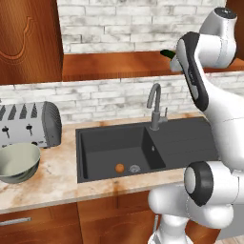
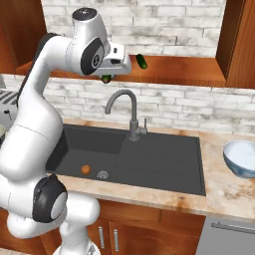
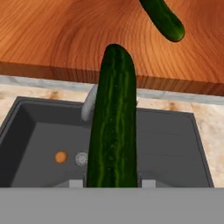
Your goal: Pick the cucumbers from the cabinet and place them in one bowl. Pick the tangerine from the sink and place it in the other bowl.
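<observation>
My gripper is shut on a dark green cucumber, which hangs over the sink just in front of the cabinet shelf. From the right base, the held cucumber pokes out below the gripper. A second cucumber lies on the shelf, at the top right of the hand view as cucumber. The orange tangerine rests in the basin by the drain. The pale blue bowl stands on the counter right of the sink. The grey-green bowl stands at the left.
A curved grey tap rises behind the basin, right under the hand. A silver toaster sits behind the grey-green bowl. Carved cabinet doors flank the shelf bay. The sink's flat drainboard lies between the basin and the blue bowl.
</observation>
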You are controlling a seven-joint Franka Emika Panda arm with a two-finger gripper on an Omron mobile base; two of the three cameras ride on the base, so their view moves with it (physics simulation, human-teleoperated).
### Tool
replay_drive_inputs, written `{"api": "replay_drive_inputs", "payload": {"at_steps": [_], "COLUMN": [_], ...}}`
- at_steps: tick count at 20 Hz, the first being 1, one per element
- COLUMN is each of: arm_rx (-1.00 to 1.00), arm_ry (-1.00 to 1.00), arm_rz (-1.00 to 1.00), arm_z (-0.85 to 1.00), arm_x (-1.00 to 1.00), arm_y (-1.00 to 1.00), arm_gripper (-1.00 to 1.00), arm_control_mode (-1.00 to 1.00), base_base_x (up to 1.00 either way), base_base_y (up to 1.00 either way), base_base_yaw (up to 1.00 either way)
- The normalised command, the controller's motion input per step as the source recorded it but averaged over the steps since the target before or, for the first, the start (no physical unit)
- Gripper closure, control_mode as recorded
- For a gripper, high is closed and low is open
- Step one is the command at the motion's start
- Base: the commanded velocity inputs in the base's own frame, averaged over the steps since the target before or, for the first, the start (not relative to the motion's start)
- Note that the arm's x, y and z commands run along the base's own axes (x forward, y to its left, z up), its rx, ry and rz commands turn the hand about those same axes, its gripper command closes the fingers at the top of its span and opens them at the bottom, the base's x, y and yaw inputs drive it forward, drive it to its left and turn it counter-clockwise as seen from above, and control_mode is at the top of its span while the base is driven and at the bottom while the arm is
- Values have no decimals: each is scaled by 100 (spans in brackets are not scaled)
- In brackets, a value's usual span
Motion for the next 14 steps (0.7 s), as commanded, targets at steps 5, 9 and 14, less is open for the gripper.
{"api": "replay_drive_inputs", "payload": {"at_steps": [5, 9, 14], "arm_rx": [0, 0, 0], "arm_ry": [3, 10, 17], "arm_rz": [0, 0, 0], "arm_z": [-4, -26, -23], "arm_x": [-40, -30, -53], "arm_y": [47, 34, 4], "arm_gripper": [100, 100, 100], "arm_control_mode": [-100, -100, -100], "base_base_x": [0, 0, 0], "base_base_y": [0, 0, 0], "base_base_yaw": [0, 0, 0]}}
